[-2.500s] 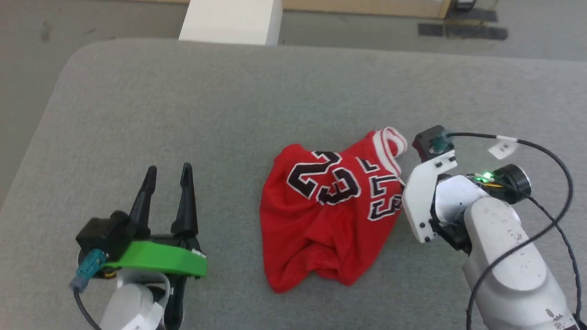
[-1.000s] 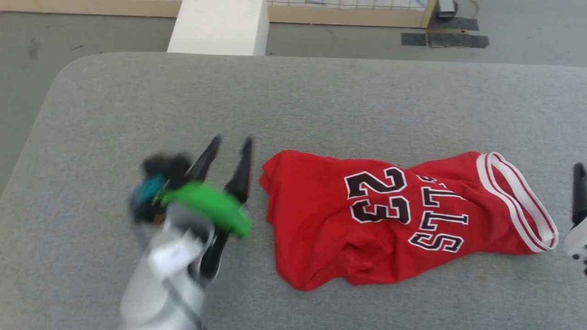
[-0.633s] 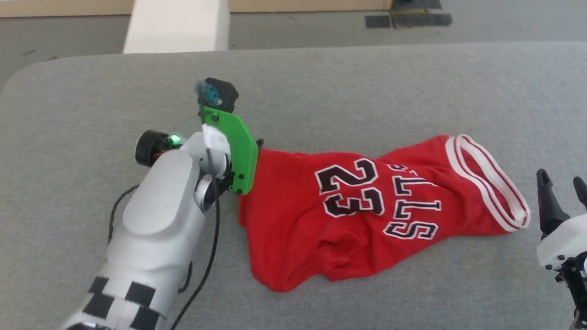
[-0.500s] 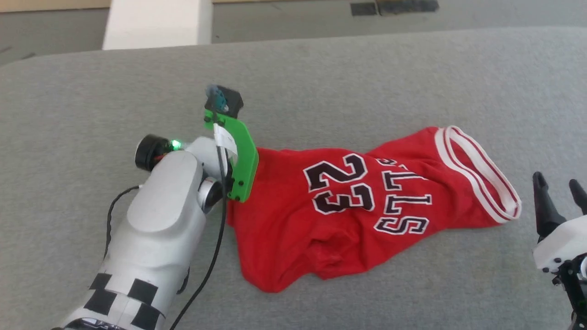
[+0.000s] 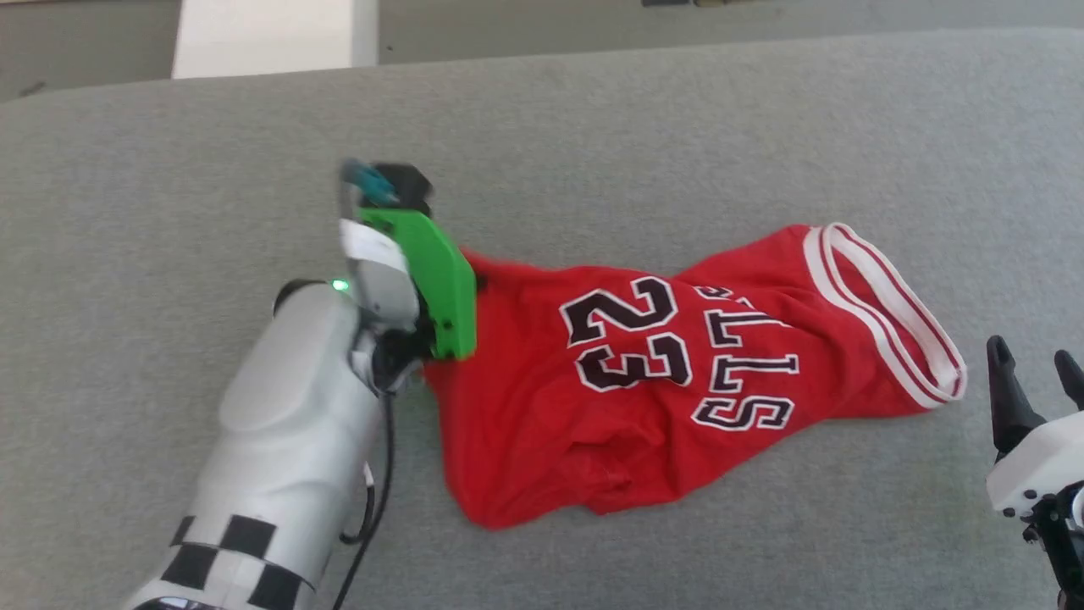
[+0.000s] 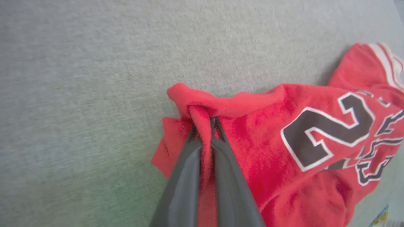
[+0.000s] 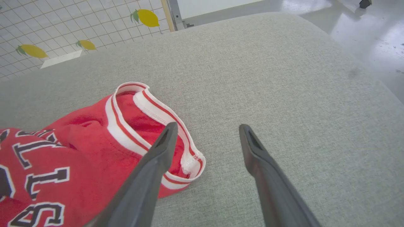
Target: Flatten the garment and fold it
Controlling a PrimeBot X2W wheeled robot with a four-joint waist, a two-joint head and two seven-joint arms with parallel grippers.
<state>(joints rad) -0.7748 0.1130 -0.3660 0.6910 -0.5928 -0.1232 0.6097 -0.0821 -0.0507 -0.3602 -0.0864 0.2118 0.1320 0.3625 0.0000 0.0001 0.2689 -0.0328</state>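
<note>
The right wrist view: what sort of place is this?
Probably an indoor test room or lab: a large grey fabric-covered table, a shiny bare floor, and a gridded panel printed with lemons beyond it.

Light was bright, even; thin shadow lay under the garment (image 5: 525, 440). Left wrist view was soft; floor (image 7: 372, 28) in the right wrist view glared.

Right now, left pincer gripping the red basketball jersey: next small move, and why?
Probably swing the right pincer onto the white red-striped trim and close. The left pincer is shut on a fold at the opposite edge of the red sleeveless basketball jersey, the cloth lies rumpled, the right pincer stands open beside the trim; two grips could pull it flat.
</note>
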